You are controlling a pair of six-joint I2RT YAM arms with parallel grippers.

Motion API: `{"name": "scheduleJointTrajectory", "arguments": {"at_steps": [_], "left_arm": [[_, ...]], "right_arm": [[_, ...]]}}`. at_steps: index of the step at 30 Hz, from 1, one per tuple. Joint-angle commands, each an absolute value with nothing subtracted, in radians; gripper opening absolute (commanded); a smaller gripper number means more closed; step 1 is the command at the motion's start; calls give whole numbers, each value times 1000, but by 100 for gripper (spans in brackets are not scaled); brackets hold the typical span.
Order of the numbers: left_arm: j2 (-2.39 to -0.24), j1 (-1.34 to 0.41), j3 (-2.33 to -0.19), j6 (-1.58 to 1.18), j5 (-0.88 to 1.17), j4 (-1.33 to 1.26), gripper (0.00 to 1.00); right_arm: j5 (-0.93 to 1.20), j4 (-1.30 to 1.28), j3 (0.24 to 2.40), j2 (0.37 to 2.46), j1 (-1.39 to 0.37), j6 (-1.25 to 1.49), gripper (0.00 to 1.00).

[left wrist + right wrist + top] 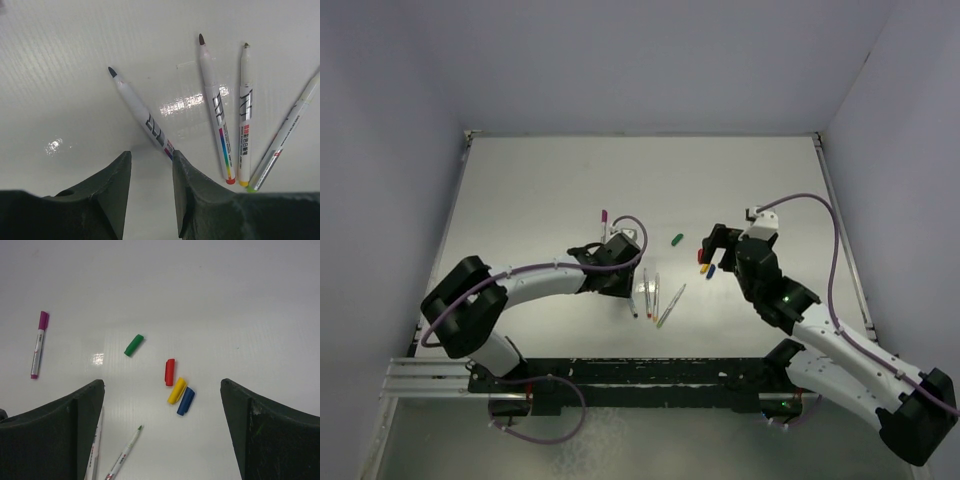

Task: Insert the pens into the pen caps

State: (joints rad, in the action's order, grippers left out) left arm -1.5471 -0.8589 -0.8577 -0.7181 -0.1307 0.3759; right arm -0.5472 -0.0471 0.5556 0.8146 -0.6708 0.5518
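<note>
**Task status.** We count one pen of five as finished: the purple pen (pixel 37 345) lies capped on the surface (pixel 225 300), just left of the middle, well apart from everything else. Four pens lie uncapped in a loose fan near the left arm: the dark-tipped pen (pixel 142 117), the red-tipped pen (pixel 215 100), the yellow-tipped pen (pixel 244 115) and the green-tipped pen (pixel 285 140). Four pen caps lie loose in front of the right arm. The green cap (pixel 133 345) is on its own. The red cap (pixel 170 372), yellow cap (pixel 177 391) and blue cap (pixel 185 401) sit in a tight cluster, with yellow and blue touching or nearly so. We judge four insertions outstanding, and none is under way.

**Left fingers.** The left fingers (pixel 177 165) stand partly apart, low over the surface, with nothing clamped between them. The gap is wider than a pen barrel. The tail end of the dark-tipped pen lies right at one fingertip; we cannot tell whether it touches.

**Right fingers.** The right fingers (pixel 95 405) are spread fully wide and hold nothing. They hang above the cap cluster, which shows in the space between them. We see no contact with any cap.
</note>
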Motion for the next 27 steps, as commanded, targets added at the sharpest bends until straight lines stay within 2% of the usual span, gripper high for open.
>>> {"name": "scheduleJointTrajectory", "arguments": {"at_steps": [1, 10, 27], "left_arm": [[-1595, -866, -894, -734, -118, 342, 42], [-1672, -871, -926, -723, -139, 385, 41], [-1612, -879, -910, -677, -179, 554, 36]], "right_arm": [[-544, -8, 546, 802, -667, 565, 100], [-533, 8, 532, 787, -667, 560, 100], [-532, 2, 531, 764, -667, 577, 100]]}}
